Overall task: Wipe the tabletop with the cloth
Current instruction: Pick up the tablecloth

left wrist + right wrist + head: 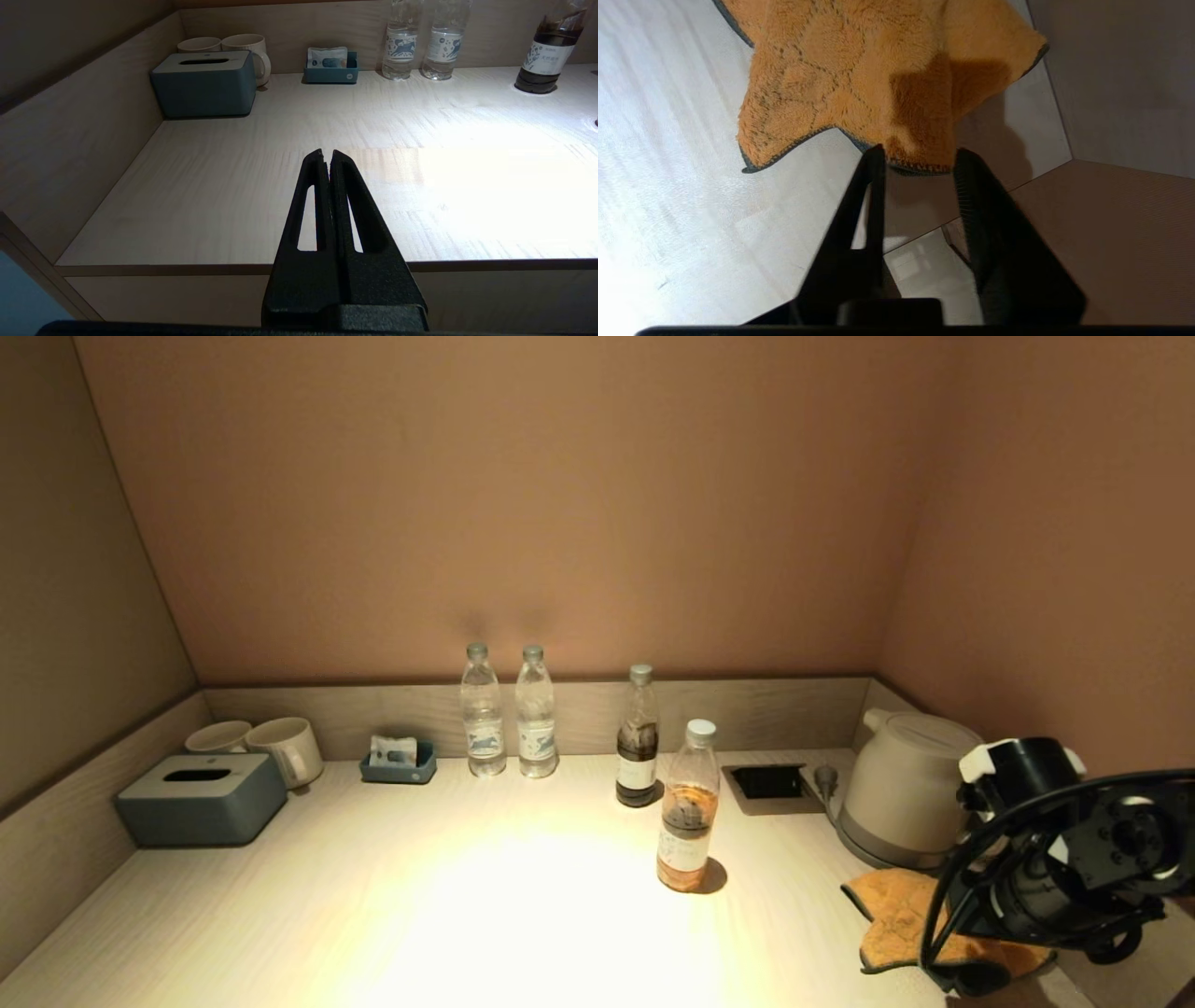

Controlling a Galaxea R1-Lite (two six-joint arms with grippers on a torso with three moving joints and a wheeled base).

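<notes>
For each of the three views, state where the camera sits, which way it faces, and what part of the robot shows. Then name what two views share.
Head view: from the robot's head, looking forward and down over the tabletop; the right arm shows at the right edge above the cloth.
Left wrist view: behind the left end effector, shut, facing across the tabletop toward the tissue box.
Right wrist view: behind the right end effector, open, facing down at the cloth's edge.
Shared: head and left wrist views both show the tissue box, the mugs and the bottles.

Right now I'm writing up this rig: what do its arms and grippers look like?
Left gripper: two matte black tapered fingers, each with a long slot. Right gripper: the same black fingers, one with a ribbed inner pad. The right arm is black with white caps at a joint and a black cable looping around it.
</notes>
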